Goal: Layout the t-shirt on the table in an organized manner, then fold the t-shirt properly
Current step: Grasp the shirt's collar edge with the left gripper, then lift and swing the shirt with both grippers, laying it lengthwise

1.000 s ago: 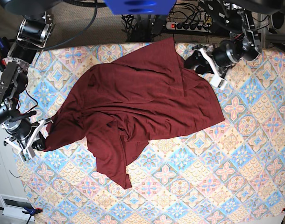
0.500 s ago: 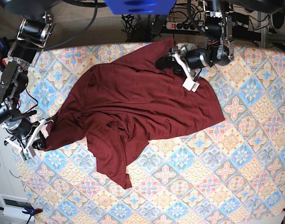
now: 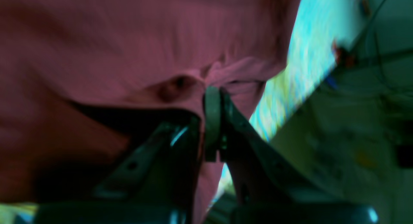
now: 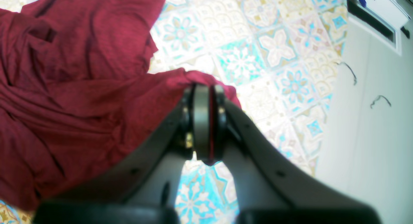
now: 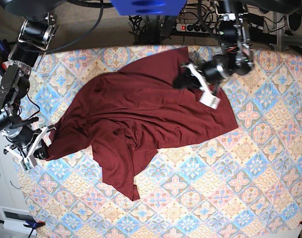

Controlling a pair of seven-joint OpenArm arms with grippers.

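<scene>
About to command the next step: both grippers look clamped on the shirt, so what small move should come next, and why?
Probably draw the left gripper up and outward, away from the right gripper. Both are shut on the t-shirt, at opposite edges, and it lies bunched and creased on the table, so tensioning it should start flattening it.
</scene>
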